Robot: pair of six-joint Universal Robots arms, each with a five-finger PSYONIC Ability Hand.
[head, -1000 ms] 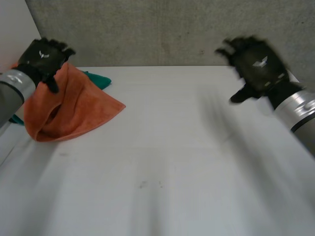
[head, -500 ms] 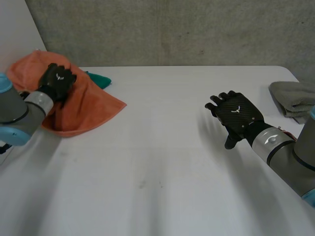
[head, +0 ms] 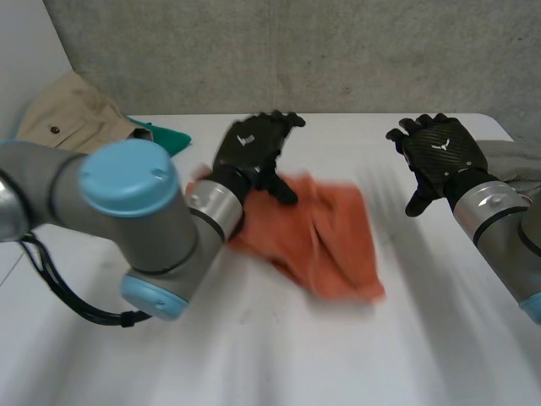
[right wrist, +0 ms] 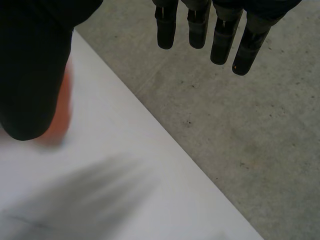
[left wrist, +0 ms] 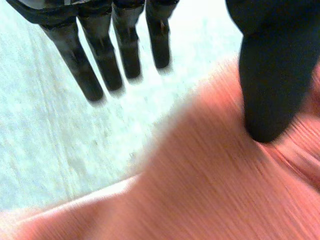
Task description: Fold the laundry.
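Pulled from the left corner of the worktop point(head: 279, 355), the orange cloth point(head: 325, 233) now lies at its middle. The left hand point(head: 249, 148) hangs over it, fingers point(left wrist: 105, 55) straight, holding nothing. Near the worktop's right side, the right hand point(head: 441, 155) is spread empty too. Flattening looks next.

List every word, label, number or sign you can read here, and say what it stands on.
No words or numbers can be read.
left hand: a small white winged emblem on its back, no letters.
right hand: the same white emblem on its back, no letters.
orange cloth: blurred, no label visible.
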